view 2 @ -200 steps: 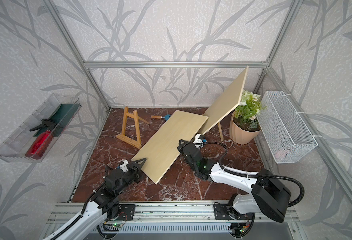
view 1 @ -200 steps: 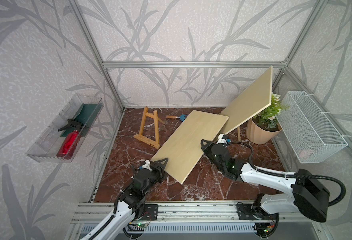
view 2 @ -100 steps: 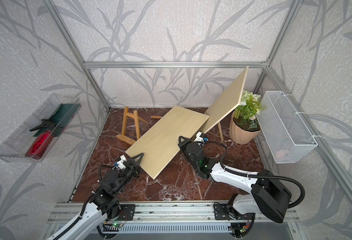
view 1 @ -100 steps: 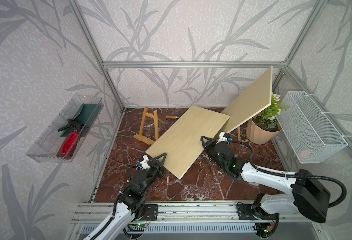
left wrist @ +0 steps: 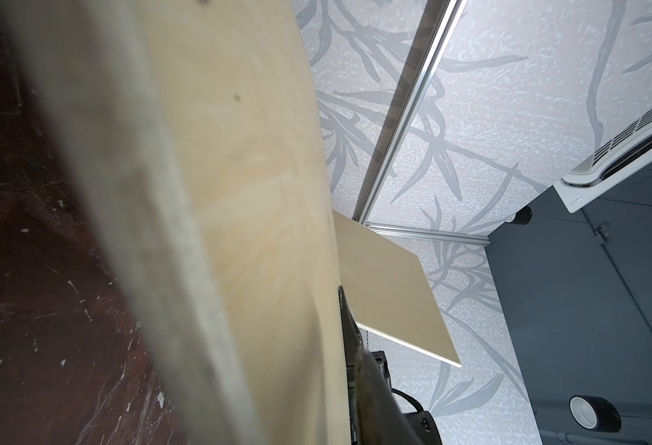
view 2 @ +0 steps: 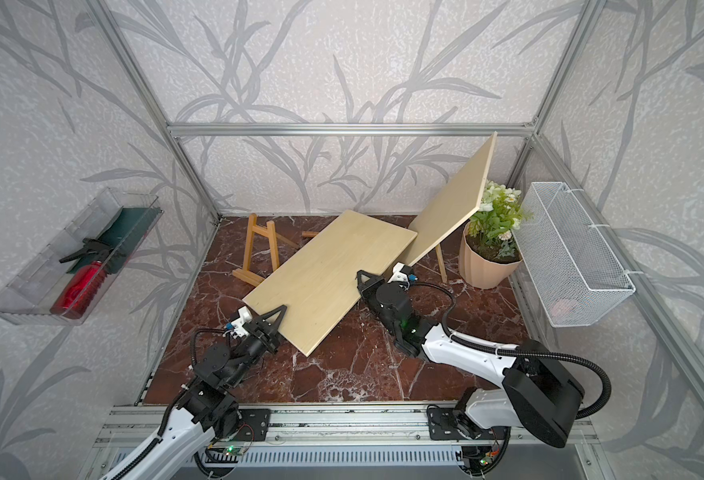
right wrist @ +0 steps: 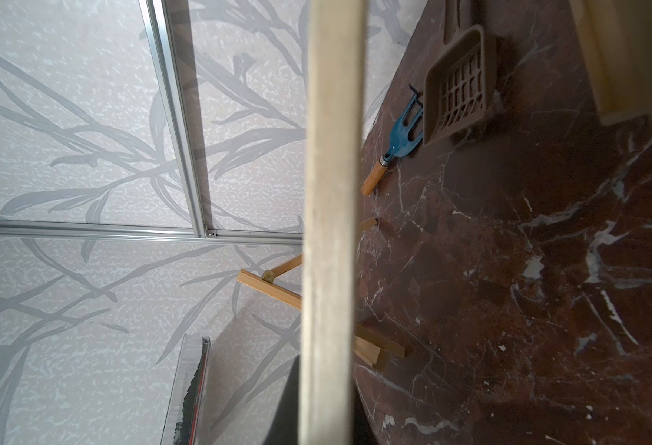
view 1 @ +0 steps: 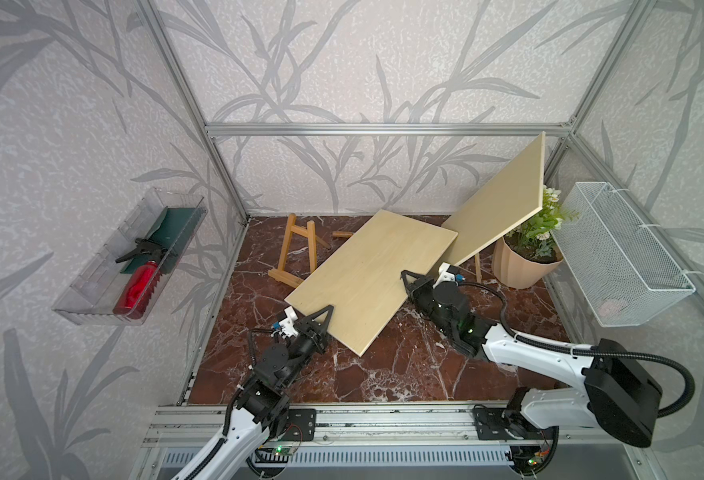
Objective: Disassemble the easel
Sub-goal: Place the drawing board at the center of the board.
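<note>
Both grippers hold a pale wooden board [view 1: 366, 274] [view 2: 325, 270] tilted above the marble floor. My left gripper [view 1: 319, 318] [view 2: 273, 316] straddles its near left edge, one finger [left wrist: 355, 366] lying on the top face. At the board's right edge, my right gripper [view 1: 406, 276] [view 2: 362, 276] is shut, and that edge [right wrist: 332, 231] runs down the middle of the right wrist view. A small bare wooden easel [view 1: 296, 249] [view 2: 258, 249] [right wrist: 274, 287] stands at the back left. A second board [view 1: 504, 208] leans on another easel's legs [view 1: 477, 268] at the back right.
A potted plant [view 1: 520, 266] stands at the right, under a white wire basket [view 1: 616, 253] on the wall. A clear tray [view 1: 92, 299] on the left wall holds a red bottle. A blue garden fork [right wrist: 401, 135] and a scoop [right wrist: 457, 88] lie under the lifted board.
The board has shifted a little to the left and towards the back with both arms. The left jaws have narrowed onto its edge. The right gripper's hold is unchanged.
</note>
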